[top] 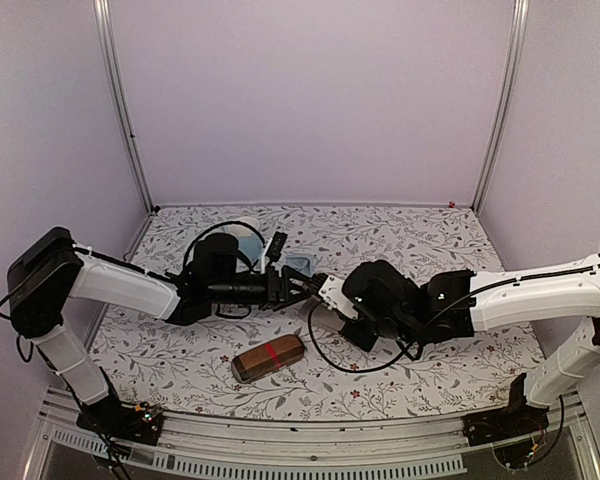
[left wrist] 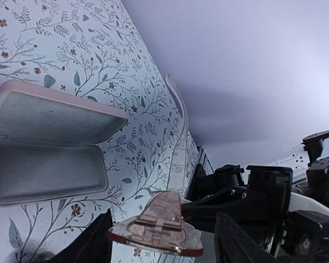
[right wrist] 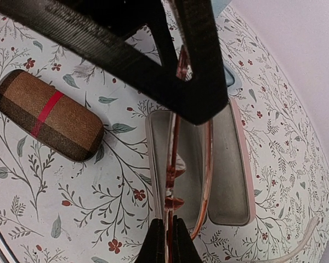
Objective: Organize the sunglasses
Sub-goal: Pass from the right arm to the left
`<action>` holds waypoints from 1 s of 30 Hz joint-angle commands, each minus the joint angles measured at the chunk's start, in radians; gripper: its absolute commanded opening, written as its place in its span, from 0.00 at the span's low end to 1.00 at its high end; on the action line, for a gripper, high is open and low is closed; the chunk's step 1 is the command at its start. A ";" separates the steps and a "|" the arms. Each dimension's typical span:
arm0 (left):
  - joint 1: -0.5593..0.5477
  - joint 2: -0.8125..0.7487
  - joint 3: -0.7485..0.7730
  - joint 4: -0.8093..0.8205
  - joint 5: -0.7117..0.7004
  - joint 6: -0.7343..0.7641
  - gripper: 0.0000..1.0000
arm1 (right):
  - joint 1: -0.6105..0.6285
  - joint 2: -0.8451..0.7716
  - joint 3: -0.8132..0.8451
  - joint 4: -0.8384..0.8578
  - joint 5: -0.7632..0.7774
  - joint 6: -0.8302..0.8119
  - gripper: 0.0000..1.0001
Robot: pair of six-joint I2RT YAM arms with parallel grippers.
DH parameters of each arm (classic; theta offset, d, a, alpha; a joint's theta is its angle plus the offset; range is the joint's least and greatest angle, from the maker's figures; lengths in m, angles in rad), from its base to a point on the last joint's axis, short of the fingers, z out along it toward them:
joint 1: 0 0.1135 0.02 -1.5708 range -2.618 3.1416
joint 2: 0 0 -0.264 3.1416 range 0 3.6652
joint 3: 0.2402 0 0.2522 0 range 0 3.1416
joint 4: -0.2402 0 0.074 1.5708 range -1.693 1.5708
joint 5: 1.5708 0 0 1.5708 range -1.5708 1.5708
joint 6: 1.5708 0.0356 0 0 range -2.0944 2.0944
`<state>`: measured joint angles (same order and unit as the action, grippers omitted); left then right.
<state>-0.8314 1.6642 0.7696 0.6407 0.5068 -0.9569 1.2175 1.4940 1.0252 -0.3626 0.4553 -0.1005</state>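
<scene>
You are looking at two cases, one brown case (top: pixel 268 358) with a red band at lower centre of the top view and one pink case (left wrist: pixel 44 164) lying open at the left of the left wrist view. One pair of sunglasses (left wrist: pixel 156 230) is showing, pale pinkish and translucent. Two arms are reaching in, the left arm (top: pixel 120 285) and the right arm (top: pixel 540 295). One white round thing (top: pixel 248 232) is peeking out, half hidden.
</scene>
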 commanded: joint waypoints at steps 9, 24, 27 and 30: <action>-0.017 0.026 0.025 0.051 0.014 -0.001 0.50 | 0.008 0.013 0.033 0.017 0.005 0.028 0.00; -0.009 0.008 0.014 0.057 -0.003 0.003 0.26 | 0.008 0.016 0.019 0.020 -0.020 0.054 0.26; -0.005 0.000 0.010 0.057 -0.007 0.006 0.23 | 0.008 0.006 0.012 0.025 -0.046 0.064 0.35; 0.001 -0.007 0.005 0.057 -0.013 0.019 0.21 | 0.008 -0.025 0.011 0.034 -0.078 0.085 0.43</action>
<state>-0.8368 1.6825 0.7696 0.6685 0.5060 -0.9668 1.2175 1.4994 1.0271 -0.3565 0.4236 -0.0494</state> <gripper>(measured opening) 0.458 0.390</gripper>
